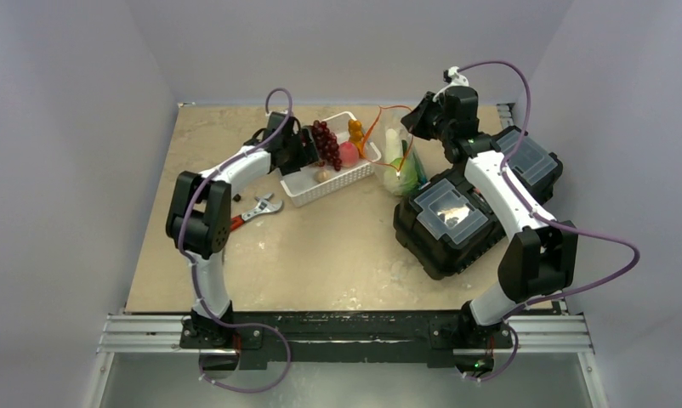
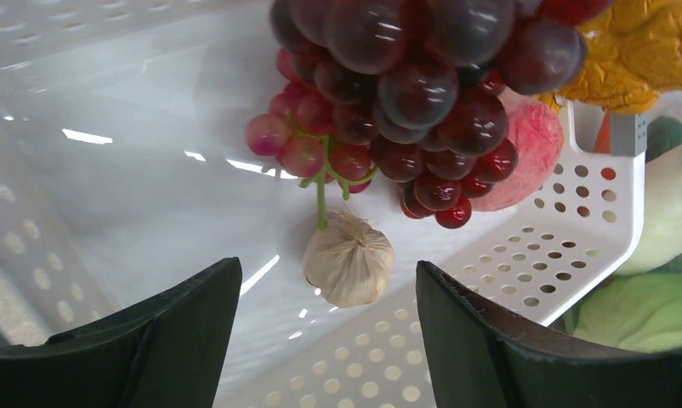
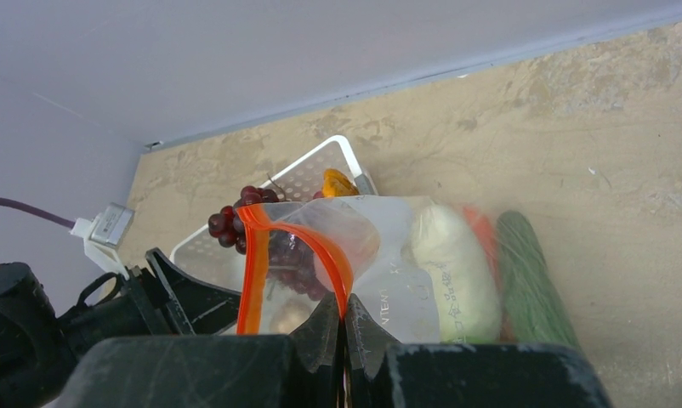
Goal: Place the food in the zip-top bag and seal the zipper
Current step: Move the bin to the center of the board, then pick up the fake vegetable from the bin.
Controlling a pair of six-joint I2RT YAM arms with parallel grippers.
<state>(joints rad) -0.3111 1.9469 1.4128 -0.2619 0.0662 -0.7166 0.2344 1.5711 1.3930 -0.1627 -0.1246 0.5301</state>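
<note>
Packing stands partway: cucumber (image 3: 529,280) and white piece (image 3: 452,272) sit inside the zip-top bag (image 3: 389,246), whose unsealed zipper (image 3: 251,272) the right gripper (image 3: 344,327) pinches; grapes (image 2: 406,85), peach (image 2: 533,144) and garlic (image 2: 349,268) lie in the basket (image 2: 576,229) beneath the released left gripper (image 2: 325,289).

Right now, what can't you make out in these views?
- Right wrist: lower zip-top bag and zipper ends, hidden behind the right tool.
- Right wrist: bag contents blurred by crinkled plastic.
- Left wrist: peach mostly behind the grapes; bunch top cut off by frame edge.
- Top: left tool fingers hidden by its wrist.
</note>
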